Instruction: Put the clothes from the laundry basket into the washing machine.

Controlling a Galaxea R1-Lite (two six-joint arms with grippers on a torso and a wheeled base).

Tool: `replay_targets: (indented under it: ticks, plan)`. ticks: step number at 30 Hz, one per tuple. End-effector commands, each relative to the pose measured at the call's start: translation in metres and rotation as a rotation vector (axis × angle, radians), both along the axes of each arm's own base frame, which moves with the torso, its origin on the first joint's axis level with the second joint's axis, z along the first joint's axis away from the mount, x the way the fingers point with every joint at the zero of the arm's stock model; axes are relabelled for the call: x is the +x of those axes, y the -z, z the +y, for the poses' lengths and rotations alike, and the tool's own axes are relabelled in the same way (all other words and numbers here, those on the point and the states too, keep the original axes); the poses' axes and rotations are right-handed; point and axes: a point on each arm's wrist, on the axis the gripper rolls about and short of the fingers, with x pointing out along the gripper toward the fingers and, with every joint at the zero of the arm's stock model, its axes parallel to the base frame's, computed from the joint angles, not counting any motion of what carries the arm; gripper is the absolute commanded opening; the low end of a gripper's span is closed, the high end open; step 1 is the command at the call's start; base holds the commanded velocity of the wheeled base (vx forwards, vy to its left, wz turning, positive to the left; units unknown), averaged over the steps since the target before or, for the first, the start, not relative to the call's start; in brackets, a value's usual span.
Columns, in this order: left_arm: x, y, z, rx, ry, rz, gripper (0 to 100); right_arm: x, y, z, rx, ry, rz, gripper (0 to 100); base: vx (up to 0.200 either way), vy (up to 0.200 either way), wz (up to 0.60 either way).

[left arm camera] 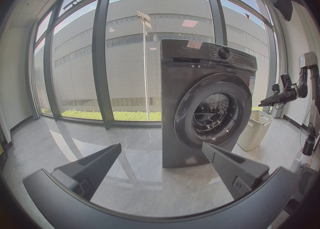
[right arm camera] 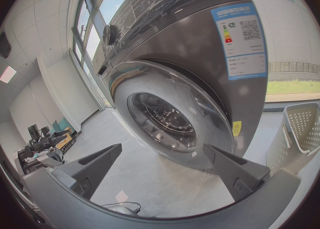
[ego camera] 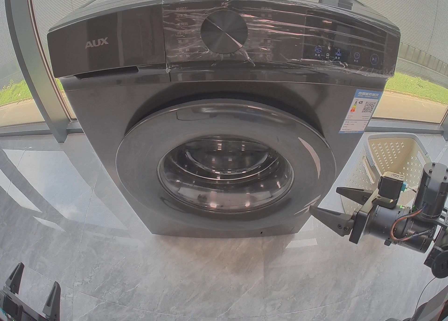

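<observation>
The dark grey washing machine (ego camera: 224,116) stands in front of me with its round glass door (ego camera: 225,172) shut. A cream laundry basket (ego camera: 396,154) sits on the floor at its right side; the part of its inside that shows is bare. My right gripper (ego camera: 325,199) hangs open and holds nothing, just right of the door's lower edge and in front of the basket. My left gripper (ego camera: 36,277) is low at the near left, open and holding nothing. The left wrist view has the machine (left arm camera: 206,106) and the basket (left arm camera: 255,134) beyond that open gripper (left arm camera: 161,146). The right wrist view has the door (right arm camera: 163,121) and basket (right arm camera: 300,133) close beyond that gripper (right arm camera: 161,146).
Glossy grey floor tiles (ego camera: 186,270) spread before the machine. Tall window frames (left arm camera: 100,56) stand behind and to its left. A thin cable (right arm camera: 120,203) lies on the floor near the right arm.
</observation>
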Motion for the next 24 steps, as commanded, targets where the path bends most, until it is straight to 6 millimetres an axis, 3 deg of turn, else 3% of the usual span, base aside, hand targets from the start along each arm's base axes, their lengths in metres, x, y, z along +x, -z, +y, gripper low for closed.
replay_targets:
  ticks: [1,7,18,24]
  plan:
    - [0.000,0.005,0.000,-0.003,0.000,0.000,100,-0.002,0.000,0.004,0.003,-0.024,0.000,100,0.200,0.000,0.00]
    - [0.000,0.005,0.000,-0.004,0.000,0.000,100,0.003,-0.007,0.005,0.028,-0.014,-0.052,100,0.200,0.000,0.00]
    - [0.000,0.005,0.000,-0.003,0.000,0.000,100,0.008,-0.009,0.008,0.053,-0.005,-0.105,100,0.000,0.000,0.00]
    - [0.000,0.005,0.000,-0.003,0.000,0.000,100,0.000,-0.003,0.008,0.040,-0.022,-0.077,100,0.000,0.000,0.00]
